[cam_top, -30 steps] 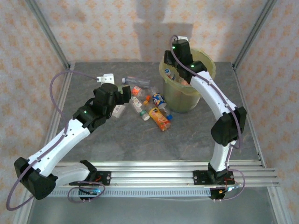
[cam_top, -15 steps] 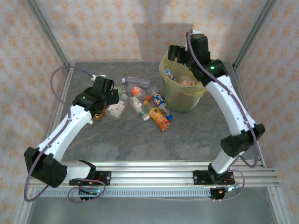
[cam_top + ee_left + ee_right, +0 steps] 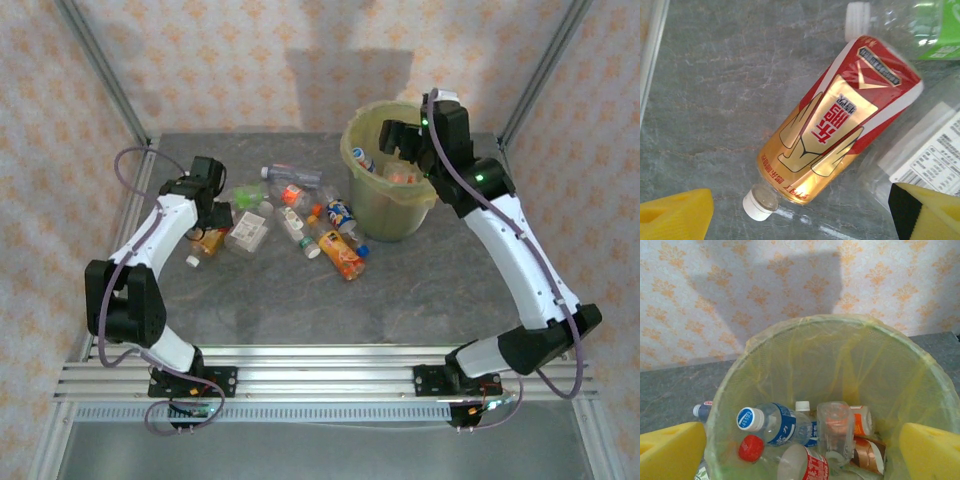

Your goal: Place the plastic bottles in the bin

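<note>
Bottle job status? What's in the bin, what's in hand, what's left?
Done: at least five bottles lie in the bin, among them a blue-label bottle. In hand: nothing; the right gripper hangs open over the bin, and the left gripper hovers open above a gold-and-red bottle on the table. Left: that one plus roughly seven more loose beside the bin, such as the orange bottle.

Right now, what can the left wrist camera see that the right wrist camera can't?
Left wrist camera: a red-and-gold bottle with a white cap lying on the table, beside a green-labelled bottle and a clear bottle with a white printed label. Right wrist camera: the bin with its yellow-green bag, holding a blue-labelled bottle and a red-capped bottle among others, and the patterned wall behind. Both: the grey table and wide-open yellow jaws at the bottom corners.
</note>
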You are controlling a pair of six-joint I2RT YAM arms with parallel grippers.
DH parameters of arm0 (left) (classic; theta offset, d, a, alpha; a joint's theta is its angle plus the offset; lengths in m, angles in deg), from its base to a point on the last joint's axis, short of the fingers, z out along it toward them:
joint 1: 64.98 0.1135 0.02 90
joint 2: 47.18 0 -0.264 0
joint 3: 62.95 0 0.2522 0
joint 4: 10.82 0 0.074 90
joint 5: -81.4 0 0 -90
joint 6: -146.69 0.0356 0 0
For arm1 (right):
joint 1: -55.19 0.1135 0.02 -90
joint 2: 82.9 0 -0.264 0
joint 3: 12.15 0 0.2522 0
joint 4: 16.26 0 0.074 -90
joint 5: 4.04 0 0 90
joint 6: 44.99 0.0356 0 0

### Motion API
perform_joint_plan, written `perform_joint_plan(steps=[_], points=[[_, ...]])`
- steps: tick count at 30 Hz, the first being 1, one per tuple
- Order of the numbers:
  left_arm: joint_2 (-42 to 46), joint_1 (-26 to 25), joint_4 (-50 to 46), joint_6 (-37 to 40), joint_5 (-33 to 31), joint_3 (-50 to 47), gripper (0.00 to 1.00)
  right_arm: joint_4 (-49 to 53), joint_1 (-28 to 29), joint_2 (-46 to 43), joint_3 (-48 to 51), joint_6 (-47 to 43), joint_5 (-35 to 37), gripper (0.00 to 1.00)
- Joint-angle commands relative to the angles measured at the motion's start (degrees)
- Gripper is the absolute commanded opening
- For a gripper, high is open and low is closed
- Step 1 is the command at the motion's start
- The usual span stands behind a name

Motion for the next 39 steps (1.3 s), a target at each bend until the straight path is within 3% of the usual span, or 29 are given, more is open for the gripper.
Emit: perform_joint_plan(steps=[1,11,21,33,39], points=[[-1.31,1.23,-0.91,0.81,3.52,1.91,0.92,-2.18,-0.05,-2.78,1.26,1.51,1.44,0.99],[-6.93,3.97,0.98,1.07,8.13,3.11,0.94,-1.79,-0.06,-2.81,1.98,4.25,3.44,0.99],[-12.08,4.38,0.86,0.2,6.86,5.42,0.95,0.1,-0.07,-1.56,0.7,5.11,3.36,0.99],[-11.85,8.87,3.34,-5.05,6.32,3.59,0.89,0.67,-0.05,-0.67,0.78,5.59,1.86,0.99],[-11.61,10.7,4.81,-6.67,7.58,2.14,0.9,0.55,-0.01,0.06,0.7,5.96,0.88,0.99]])
